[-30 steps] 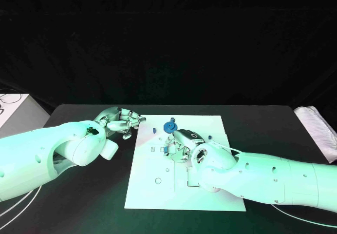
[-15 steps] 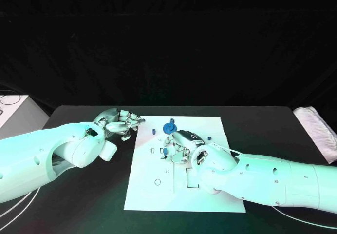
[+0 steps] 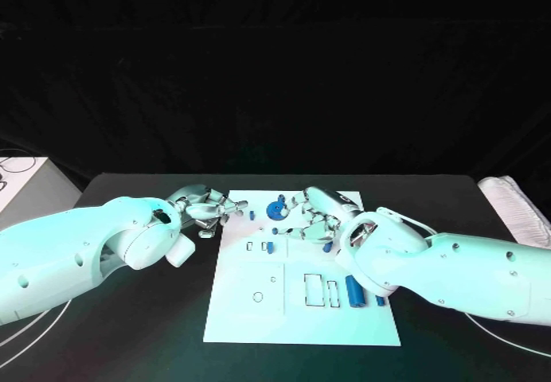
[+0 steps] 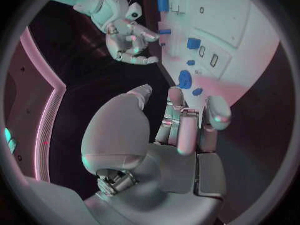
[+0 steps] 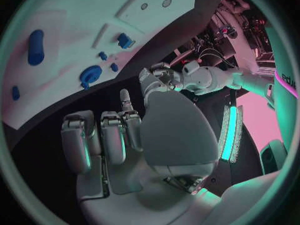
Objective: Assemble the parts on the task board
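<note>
The white task board (image 3: 247,318) lies mid-table, also seen in the wrist views (image 4: 250,40) (image 5: 69,10). A round blue part (image 3: 275,209) (image 4: 185,78) (image 5: 90,75) sits near its far edge, between my two hands. A long blue part (image 3: 355,292) (image 5: 35,47) lies on the board's near right area beside a shorter one (image 3: 333,286). A small blue part (image 3: 270,247) stands mid-board. My left hand (image 3: 205,208) (image 4: 181,130) hovers at the board's far left corner, fingers curled, holding nothing. My right hand (image 3: 312,216) (image 5: 115,135) is over the far edge, fingers curled, nothing in it.
A white box (image 3: 23,187) stands at the table's far left and a pale folded cloth (image 3: 519,208) lies at the right edge. Tiny blue pieces (image 5: 114,66) lie close to the round part. Black table surrounds the board.
My right hand has lifted off the board's middle and moved toward its far edge, uncovering the blue parts on the near right. My left hand has edged closer to the board.
</note>
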Robot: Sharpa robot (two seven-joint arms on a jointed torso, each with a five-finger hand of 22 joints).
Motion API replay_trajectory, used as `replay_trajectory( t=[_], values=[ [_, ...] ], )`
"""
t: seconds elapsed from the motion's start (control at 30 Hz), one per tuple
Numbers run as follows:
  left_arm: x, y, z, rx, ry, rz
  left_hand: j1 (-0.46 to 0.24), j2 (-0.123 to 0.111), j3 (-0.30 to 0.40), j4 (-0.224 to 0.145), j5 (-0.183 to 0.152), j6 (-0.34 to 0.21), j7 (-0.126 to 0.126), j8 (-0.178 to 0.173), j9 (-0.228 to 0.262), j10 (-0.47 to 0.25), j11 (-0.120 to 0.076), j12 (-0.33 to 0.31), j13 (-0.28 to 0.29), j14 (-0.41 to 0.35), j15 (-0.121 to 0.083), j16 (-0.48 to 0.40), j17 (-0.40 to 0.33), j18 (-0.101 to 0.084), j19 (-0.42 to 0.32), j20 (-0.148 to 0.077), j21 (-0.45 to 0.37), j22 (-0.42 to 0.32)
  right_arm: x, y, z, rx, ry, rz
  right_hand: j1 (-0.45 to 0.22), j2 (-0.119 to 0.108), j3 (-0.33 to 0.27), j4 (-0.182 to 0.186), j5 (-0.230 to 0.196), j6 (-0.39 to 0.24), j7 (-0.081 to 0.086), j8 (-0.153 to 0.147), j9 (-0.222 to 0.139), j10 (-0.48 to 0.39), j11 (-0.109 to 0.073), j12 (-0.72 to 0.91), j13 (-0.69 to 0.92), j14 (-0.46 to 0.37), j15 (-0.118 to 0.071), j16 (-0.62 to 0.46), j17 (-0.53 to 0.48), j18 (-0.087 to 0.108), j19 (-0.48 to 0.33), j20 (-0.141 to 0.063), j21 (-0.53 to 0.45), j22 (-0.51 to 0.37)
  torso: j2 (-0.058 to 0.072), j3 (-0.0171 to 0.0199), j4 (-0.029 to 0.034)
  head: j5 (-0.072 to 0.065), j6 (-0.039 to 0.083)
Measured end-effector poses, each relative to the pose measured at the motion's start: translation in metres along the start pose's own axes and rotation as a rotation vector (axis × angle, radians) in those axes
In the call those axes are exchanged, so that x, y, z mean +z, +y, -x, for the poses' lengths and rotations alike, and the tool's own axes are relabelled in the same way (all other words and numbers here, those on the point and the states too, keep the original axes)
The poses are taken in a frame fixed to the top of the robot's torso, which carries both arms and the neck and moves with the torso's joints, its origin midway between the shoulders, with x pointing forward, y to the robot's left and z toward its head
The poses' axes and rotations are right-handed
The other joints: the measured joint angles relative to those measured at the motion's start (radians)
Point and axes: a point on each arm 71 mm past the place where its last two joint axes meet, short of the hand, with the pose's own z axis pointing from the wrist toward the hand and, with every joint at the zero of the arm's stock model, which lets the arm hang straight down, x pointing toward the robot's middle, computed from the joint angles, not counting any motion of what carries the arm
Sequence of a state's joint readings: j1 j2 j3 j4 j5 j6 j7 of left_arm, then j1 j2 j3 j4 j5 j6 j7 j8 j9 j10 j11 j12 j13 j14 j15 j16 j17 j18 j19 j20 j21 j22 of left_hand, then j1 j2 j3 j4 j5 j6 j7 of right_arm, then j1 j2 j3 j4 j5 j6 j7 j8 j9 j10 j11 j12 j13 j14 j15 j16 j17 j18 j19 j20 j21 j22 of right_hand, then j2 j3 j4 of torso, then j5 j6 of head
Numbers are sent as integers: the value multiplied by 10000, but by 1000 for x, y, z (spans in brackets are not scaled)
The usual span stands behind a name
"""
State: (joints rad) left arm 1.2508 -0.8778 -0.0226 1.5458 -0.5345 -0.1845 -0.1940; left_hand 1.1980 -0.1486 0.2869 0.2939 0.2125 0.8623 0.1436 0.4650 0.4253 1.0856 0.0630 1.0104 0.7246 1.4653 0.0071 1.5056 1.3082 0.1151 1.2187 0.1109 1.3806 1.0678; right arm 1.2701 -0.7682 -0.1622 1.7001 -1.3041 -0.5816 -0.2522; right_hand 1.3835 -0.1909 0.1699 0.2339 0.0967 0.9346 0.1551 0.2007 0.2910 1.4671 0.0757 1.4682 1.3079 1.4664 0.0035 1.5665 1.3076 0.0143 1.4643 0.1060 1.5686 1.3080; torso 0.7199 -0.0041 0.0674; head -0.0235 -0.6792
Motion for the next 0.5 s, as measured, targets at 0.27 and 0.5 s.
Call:
replay_trajectory(
  t=[0.27, 0.5],
  values=[
    [19, -12, -16, 1744, 1011, 997, -219, 36, -251, -1, 0, 224, -224, 480, 394, 109, -109, 147, 139, -5, -105, 0, 0, 0, 72, -73, 39, 91, -7, -12, 32, 631, -88, -177, 39, -40, 5, 10, 0, 0, 0, 0, 13, 0, 0, -1, -1, 0, 0, 0, 0, 0, 0, 0, 0, -1, -137, 22, -19, 81, -134],
    [33, -34, -12, 3411, 1355, 1646, -496, 232, -400, 12, 0, 207, -241, 812, 860, 144, -144, 196, 189, -3, -179, -1, -2, 1, 125, -126, 40, 183, -1, -27, 47, 1486, -358, -796, 29, -41, -98, 216, 0, 0, -1, 43, 35, 0, 0, -1, -1, 0, 0, 0, -1, 0, 0, -1, 0, -2, -233, 93, -34, 192, -194]
  ],
)
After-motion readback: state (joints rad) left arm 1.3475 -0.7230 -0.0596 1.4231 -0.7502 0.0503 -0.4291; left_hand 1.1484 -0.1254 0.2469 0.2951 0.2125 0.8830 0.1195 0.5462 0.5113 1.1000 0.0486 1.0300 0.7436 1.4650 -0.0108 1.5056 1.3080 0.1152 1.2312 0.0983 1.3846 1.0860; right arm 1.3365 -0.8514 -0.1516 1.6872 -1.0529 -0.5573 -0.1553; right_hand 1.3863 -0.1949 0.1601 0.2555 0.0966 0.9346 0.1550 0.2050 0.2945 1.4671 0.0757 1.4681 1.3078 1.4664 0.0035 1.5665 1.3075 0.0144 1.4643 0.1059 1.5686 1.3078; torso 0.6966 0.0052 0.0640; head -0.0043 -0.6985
